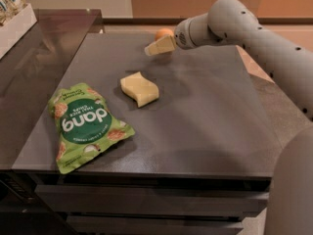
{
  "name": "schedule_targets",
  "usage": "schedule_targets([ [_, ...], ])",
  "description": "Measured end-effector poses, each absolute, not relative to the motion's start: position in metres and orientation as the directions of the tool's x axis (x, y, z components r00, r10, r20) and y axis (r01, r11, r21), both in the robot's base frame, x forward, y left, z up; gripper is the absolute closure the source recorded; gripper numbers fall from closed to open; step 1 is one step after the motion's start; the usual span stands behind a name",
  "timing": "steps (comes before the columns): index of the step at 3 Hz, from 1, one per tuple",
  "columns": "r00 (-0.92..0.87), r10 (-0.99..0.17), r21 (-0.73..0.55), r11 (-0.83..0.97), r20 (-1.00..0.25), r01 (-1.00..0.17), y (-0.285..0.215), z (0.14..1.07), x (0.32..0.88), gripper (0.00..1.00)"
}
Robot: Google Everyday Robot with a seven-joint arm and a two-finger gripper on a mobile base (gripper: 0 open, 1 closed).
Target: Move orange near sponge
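Note:
The orange (pixel 163 33) is a small round fruit at the far edge of the dark table (pixel 205 126), partly hidden behind the gripper. The sponge (pixel 140 88) is a pale yellow wavy slab near the table's middle left. My gripper (pixel 155 47) reaches in from the right on a grey arm, with its pale yellow fingers (pixel 160 46) pointing left just in front of the orange and a little above the table. It sits well behind the sponge.
A green Dang snack bag (pixel 85 125) lies flat at the front left. A darker counter (pixel 44 38) adjoins the table on the left, with a white box (pixel 14 18) at its far left corner.

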State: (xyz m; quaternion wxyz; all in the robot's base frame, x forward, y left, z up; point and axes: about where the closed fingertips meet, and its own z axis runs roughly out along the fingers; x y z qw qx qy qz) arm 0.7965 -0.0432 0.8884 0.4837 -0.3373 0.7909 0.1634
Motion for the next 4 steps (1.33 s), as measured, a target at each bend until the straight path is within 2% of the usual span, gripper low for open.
schedule_targets([
  [4, -0.357, -0.310, -0.018, 0.778, -0.881, -0.628, -0.042, 0.861, 0.829, 0.00],
])
